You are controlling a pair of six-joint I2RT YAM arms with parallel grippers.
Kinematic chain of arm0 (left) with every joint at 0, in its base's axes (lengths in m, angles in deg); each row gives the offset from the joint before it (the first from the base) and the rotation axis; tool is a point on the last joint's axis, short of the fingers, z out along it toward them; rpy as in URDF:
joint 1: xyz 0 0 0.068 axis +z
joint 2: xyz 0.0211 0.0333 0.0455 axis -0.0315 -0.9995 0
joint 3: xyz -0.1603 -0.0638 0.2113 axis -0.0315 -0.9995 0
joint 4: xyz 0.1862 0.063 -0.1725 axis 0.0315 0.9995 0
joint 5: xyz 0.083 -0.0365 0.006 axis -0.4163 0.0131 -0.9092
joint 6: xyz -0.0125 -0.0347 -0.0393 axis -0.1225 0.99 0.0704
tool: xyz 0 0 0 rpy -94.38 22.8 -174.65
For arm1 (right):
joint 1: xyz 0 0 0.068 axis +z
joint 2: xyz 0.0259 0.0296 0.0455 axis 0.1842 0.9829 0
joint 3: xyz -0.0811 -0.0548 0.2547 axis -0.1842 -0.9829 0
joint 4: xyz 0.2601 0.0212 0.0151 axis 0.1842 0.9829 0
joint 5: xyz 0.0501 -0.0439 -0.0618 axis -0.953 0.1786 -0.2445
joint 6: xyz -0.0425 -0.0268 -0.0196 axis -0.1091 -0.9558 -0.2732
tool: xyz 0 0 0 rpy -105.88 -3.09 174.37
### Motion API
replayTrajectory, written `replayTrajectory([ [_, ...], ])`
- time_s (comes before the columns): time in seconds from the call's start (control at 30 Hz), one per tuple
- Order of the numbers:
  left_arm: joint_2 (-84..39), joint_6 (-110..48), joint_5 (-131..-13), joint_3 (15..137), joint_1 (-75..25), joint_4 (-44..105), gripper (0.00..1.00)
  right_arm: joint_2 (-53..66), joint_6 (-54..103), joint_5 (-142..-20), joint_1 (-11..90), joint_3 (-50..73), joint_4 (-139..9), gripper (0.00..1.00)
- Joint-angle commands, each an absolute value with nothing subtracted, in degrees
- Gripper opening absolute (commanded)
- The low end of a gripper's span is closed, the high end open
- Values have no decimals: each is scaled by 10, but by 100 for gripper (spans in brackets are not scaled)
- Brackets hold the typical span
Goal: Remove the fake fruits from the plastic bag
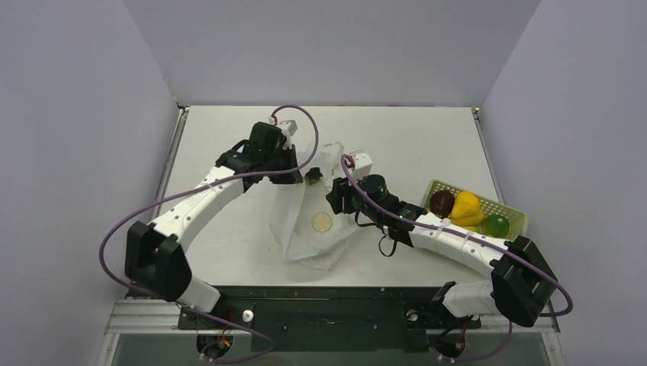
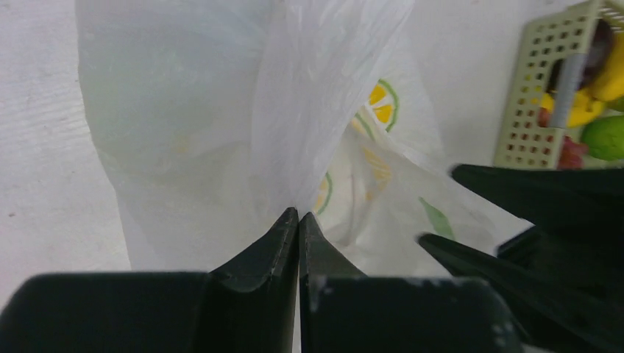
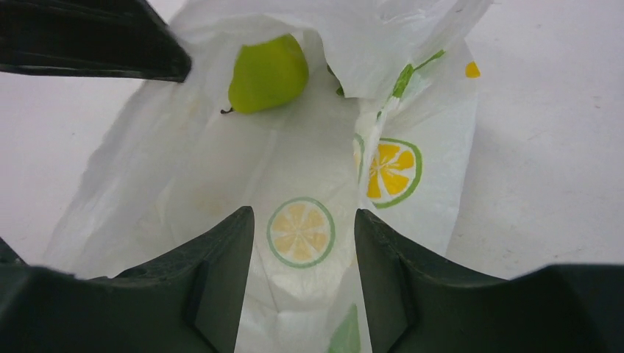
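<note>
The plastic bag [image 1: 320,229] lies crumpled in the middle of the table, white with lemon-slice logos. A green pear [image 3: 268,73] rests in its open mouth, and the top view shows another item as a dark spot [image 1: 313,177]. My left gripper [image 1: 303,174] is at the bag's left edge. In the left wrist view its jaws [image 2: 299,213] are shut on a fold of the bag film [image 2: 221,110]. My right gripper [image 3: 304,220] hovers open just above the bag [image 3: 294,162], with a lemon logo showing between its fingers and nothing in them.
A pale yellow-green perforated basket [image 1: 505,207] sits at the right, behind my right arm. It holds a dark purple fruit [image 1: 442,202], a yellow lumpy one [image 1: 465,207] and a green lime [image 1: 496,226]. Grey walls enclose the table on three sides.
</note>
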State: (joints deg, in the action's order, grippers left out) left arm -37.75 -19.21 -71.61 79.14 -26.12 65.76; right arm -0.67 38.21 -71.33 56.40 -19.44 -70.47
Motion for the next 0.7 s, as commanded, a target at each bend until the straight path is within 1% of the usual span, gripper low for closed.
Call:
replayTrajectory([
  [0.0, -237, -119, -661, 762, -274, 598, 0, 29, 416, -773, 564, -196, -777, 49],
  [0.07, -213, -109, -674, 746, -272, 589, 0, 60, 434, -801, 564, -189, -793, 49],
  [0.1, -210, -108, -688, 742, -270, 593, 2, 70, 442, -807, 566, -184, -800, 49],
  [0.13, -208, -106, -693, 737, -264, 598, 14, 90, 457, -819, 567, -183, -820, 49],
  [0.2, -209, -109, -697, 734, -251, 613, 26, 120, 480, -838, 569, -174, -844, 50],
  [0.27, -205, -122, -704, 732, -238, 626, 32, 146, 498, -846, 573, -163, -861, 50],
  [0.33, -192, -135, -710, 729, -228, 636, 36, 164, 509, -845, 577, -154, -861, 52],
  [0.4, -178, -144, -715, 722, -221, 649, 38, 175, 508, -831, 583, -142, -839, 55],
  [0.43, -173, -145, -716, 714, -219, 652, 38, 176, 506, -820, 584, -141, -814, 59],
  [0.47, -165, -144, -719, 709, -219, 657, 40, 174, 496, -802, 587, -143, -804, 60],
  [0.5, -159, -143, -720, 698, -219, 661, 41, 167, 481, -794, 588, -144, -783, 72],
  [0.57, -151, -132, -723, 677, -218, 670, 42, 149, 450, -779, 590, -155, -757, 83],
  [0.67, -137, -121, -711, 645, -220, 671, 42, 114, 401, -765, 595, -184, -723, 85],
])
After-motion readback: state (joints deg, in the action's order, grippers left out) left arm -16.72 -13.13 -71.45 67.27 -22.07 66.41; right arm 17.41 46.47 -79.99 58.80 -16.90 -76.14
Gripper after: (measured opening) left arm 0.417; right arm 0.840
